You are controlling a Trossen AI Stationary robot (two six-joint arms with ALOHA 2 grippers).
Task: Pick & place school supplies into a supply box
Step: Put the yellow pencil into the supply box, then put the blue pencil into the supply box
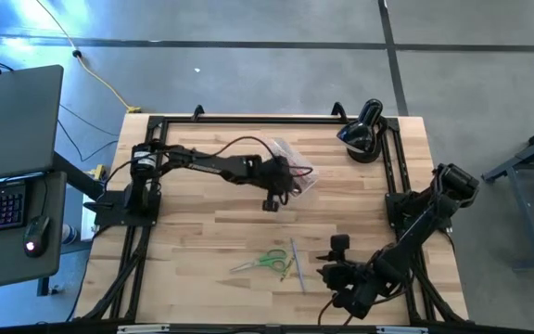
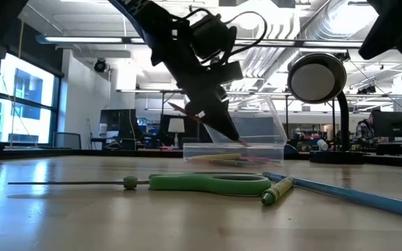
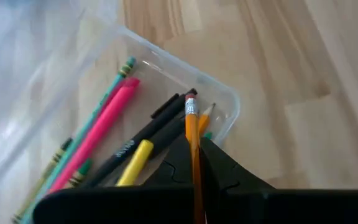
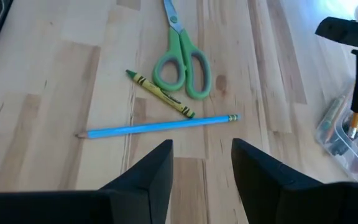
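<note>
Holding an orange pencil (image 3: 193,140) pinched between its fingers, the left gripper (image 1: 273,193) hangs over the supply box (image 1: 297,172), which sits toward the far edge of the table (image 1: 202,241), about midway along it; pencil's eraser end points down into the box, its long axis running steeply from the jaws toward the box floor; judgement: the step in hand is the release into the box; to do it well, lower until the eraser end is inside the clear walls, tilt the shaft nearer to the box's long axis, then let go, so it lies alongside the pink pen (image 3: 98,140), yellow marker (image 3: 135,163) and dark pens (image 3: 142,146) already inside rather than propping on the rim; right gripper (image 4: 202,163), fingers spread, waits near the front edge above the blue pencil (image 4: 157,126), green crayon (image 4: 160,94) and green-handled scissors (image 4: 182,65), still to be collected.
</note>
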